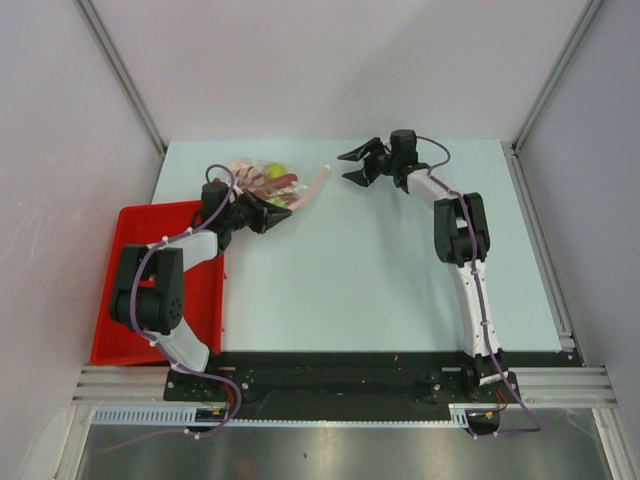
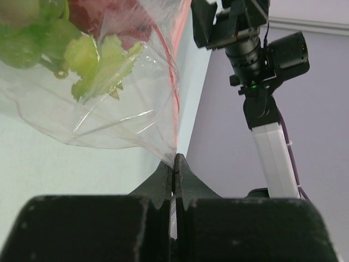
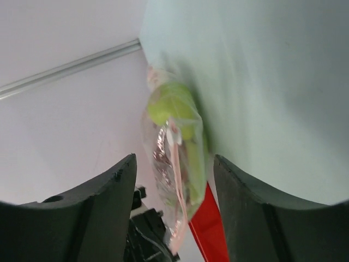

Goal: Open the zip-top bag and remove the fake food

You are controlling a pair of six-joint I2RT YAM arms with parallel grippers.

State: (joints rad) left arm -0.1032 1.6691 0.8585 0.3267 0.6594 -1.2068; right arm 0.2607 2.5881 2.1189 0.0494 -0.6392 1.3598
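Note:
The zip-top bag lies at the far left of the table, its pink-red zip strip trailing right. Inside I see the yellow-green pear, green grapes, green leaves and a red-brown sausage. My left gripper is shut on the bag's lower edge. My right gripper is open and empty, just right of the strip; in its wrist view the bag hangs between and beyond its fingers, apart from them.
A red tray sits at the table's left edge beside the left arm; its corner shows in the right wrist view. Grey walls with metal rails enclose the table on three sides.

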